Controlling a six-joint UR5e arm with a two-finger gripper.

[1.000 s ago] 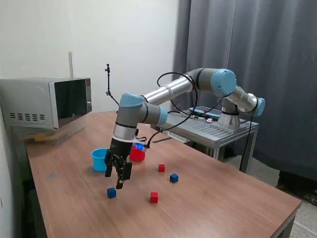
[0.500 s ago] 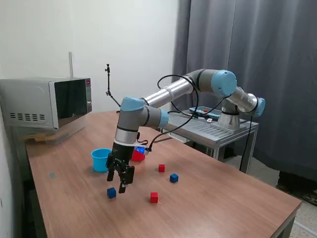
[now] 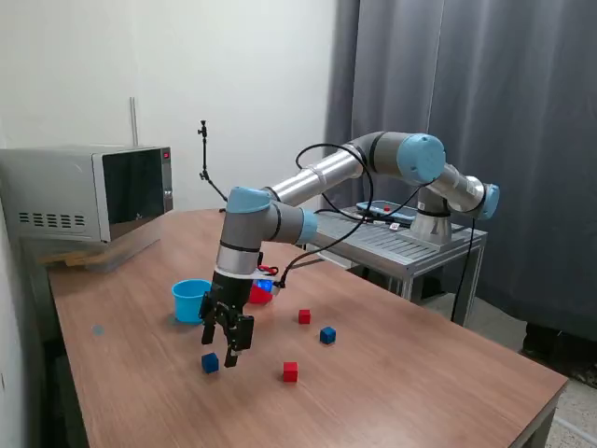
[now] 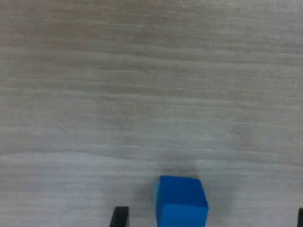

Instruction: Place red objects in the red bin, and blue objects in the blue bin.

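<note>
My gripper (image 3: 222, 349) is open and empty, low over the wooden table, right above a dark blue cube (image 3: 210, 362). In the wrist view that cube (image 4: 181, 204) lies between my fingertips (image 4: 120, 216), nearer one of them. A second blue cube (image 3: 327, 334) and two red cubes (image 3: 304, 316) (image 3: 290, 371) lie toward the exterior view's right. The light blue cup (image 3: 191, 301) stands behind the gripper. The red cup (image 3: 259, 293) is partly hidden behind my arm.
A microwave (image 3: 89, 191) stands at the table's far corner on the exterior view's left. A thin black stand (image 3: 203, 149) rises at the back. A metal side table (image 3: 401, 245) carries the arm's base beyond the table edge.
My gripper has come down and shifted slightly toward the exterior view's right, closing in over the near blue cube. The cubes and cups have not moved.
</note>
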